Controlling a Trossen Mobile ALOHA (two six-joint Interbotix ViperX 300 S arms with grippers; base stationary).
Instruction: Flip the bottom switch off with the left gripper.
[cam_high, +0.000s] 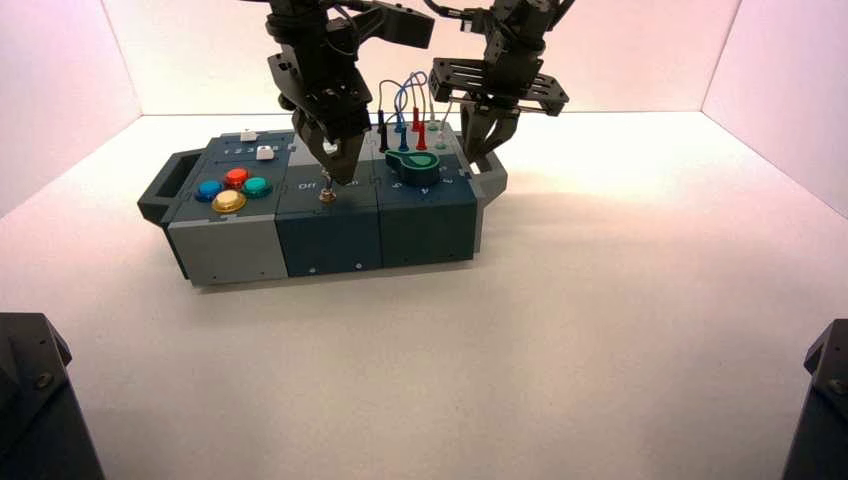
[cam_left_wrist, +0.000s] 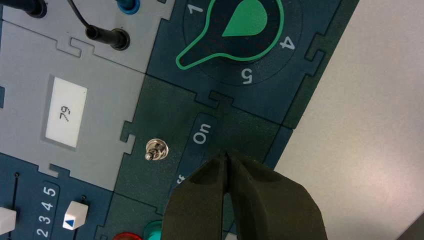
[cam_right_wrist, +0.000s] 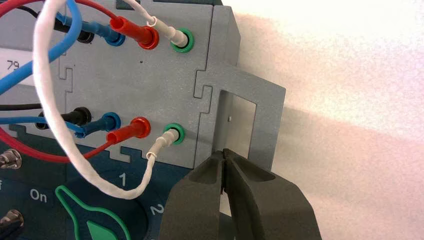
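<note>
**A:** Where was the bottom switch (cam_high: 327, 195)?

**B:** On the dark middle panel of the box (cam_high: 230, 250), the nearer of the two toggles. The left gripper (cam_high: 338, 172) hung just above it, with its tip a touch far and right of the lever.

**A:** Fingers?

**B:** Pressed together into a wedge, holding nothing. The left wrist view showed the same, and there the wedge covered that toggle, so I couldn't read which way the lever leaned.

**A:** Which way to push?

**B:** "Off" was printed on the left and "On" (cam_left_wrist: 202, 134) on the right, so probably a leftward sweep. The tip was already on the "On" side. It looked a little high and would likely need to drop first.

**A:** Anything in the way?

**B:** The top switch (cam_left_wrist: 156, 151) sat just behind, so there was a risk of clipping it. The green knob (cam_high: 418, 162) was near on the right and the coloured buttons (cam_high: 232, 188) on the left, both clear of the path.

**A:** The other arm?

**B:** The right gripper (cam_high: 487, 140) was idle at the box's far right end beside the wires (cam_right_wrist: 50, 100), also closed and empty. The left was much nearer the switch.
</note>
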